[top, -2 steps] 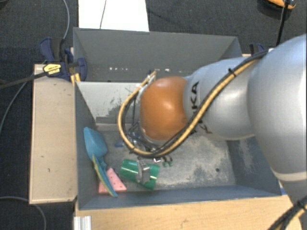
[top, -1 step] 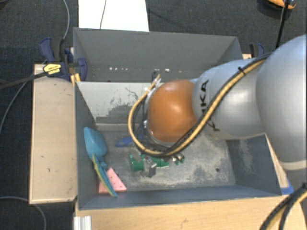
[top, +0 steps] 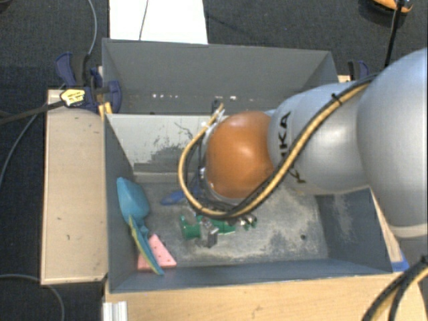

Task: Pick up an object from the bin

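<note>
grey metal bin (top: 294, 249), floor scuffed, dark carpet (top: 267, 12) around. small green thing (top: 192, 229) lies at 8 o'clock from floor centre, gripper (top: 208, 237) right at it; can't tell how far it's open.

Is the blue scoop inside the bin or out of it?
Inside. The blue scoop lies on the floor along the bin's left wall, its handle over a pink wedge.

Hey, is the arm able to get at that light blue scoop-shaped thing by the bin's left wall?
Probably yes. The gripper sits over a green thing mid-bin, and nothing tall stands between it and the light blue thing. That lies close to the left wall, which may cramp a grasp.
</note>
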You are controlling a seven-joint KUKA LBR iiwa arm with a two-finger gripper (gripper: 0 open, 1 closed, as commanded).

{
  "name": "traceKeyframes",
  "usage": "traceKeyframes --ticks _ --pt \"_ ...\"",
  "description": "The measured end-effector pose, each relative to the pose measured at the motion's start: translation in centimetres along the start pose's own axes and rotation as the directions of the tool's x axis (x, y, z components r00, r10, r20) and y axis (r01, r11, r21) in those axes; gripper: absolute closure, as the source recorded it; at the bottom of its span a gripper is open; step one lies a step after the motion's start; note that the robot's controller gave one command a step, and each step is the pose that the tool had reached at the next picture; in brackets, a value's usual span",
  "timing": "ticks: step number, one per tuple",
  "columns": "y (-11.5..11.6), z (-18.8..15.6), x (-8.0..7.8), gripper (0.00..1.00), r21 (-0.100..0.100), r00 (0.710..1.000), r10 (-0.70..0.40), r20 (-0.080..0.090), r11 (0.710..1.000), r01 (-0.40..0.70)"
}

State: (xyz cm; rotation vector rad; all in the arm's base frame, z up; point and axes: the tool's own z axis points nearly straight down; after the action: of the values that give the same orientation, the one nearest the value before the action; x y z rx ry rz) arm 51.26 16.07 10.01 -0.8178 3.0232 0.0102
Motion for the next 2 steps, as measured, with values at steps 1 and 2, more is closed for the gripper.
traceKeyframes --ticks 1,2 --pt "0.0 -4.3 -0.2 1.0 0.001 1.0 -0.005 -0.005 1.0 0.005" --pt "-1.3 -4.6 -1.3 1.0 0.01 0.991 -0.131 0.018 0.991 0.131"
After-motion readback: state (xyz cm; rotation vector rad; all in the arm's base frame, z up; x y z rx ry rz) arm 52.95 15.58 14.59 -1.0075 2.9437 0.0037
